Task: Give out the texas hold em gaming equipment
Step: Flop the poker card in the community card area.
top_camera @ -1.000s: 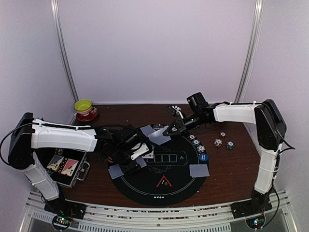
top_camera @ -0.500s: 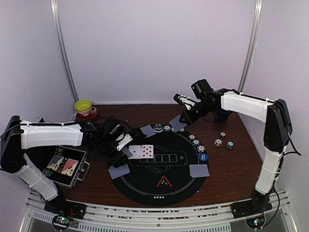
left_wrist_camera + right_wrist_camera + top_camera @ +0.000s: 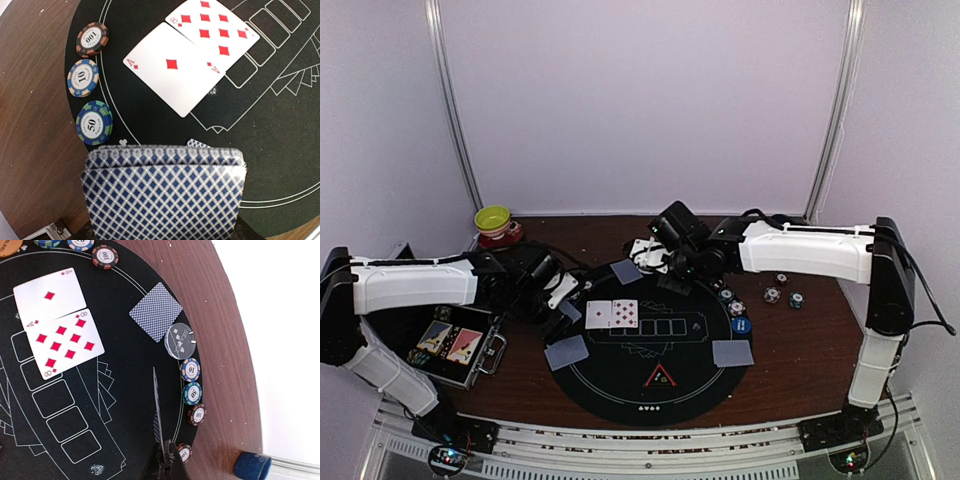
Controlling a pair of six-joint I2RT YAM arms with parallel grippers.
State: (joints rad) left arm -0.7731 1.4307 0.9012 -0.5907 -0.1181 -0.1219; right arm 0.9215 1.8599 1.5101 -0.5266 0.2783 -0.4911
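My left gripper (image 3: 563, 304) is shut on a deck of blue-diamond-backed cards (image 3: 165, 192) at the left edge of the black round mat (image 3: 690, 385). The deck hides its fingers in the left wrist view. Three chips, marked 100 (image 3: 92, 39), 10 (image 3: 83, 77) and 50 (image 3: 94, 122), lie beside it. The ace (image 3: 172, 67) and eight of diamonds (image 3: 215, 32) lie face up on the mat. My right gripper (image 3: 167, 460) is shut on a single card (image 3: 157, 405), seen edge-on, above the mat's back edge. Below it lie a face-down card (image 3: 156, 311), a clear disc (image 3: 179, 340) and a row of chips (image 3: 192, 393).
Face-down cards (image 3: 567, 352) (image 3: 733, 352) lie at the mat's left and right, with a red triangle marker (image 3: 660, 377) in front and a blue disc (image 3: 740, 325) at the right. Loose chips (image 3: 772, 295) lie on the wooden table, a yellow-green bowl (image 3: 493, 217) at back left, an open case (image 3: 455, 345) at left, a blue mug (image 3: 252, 466) at back right.
My right gripper has swung left along the mat's back edge with a card. My left arm drew back to the left with the deck, uncovering the two face-up cards.
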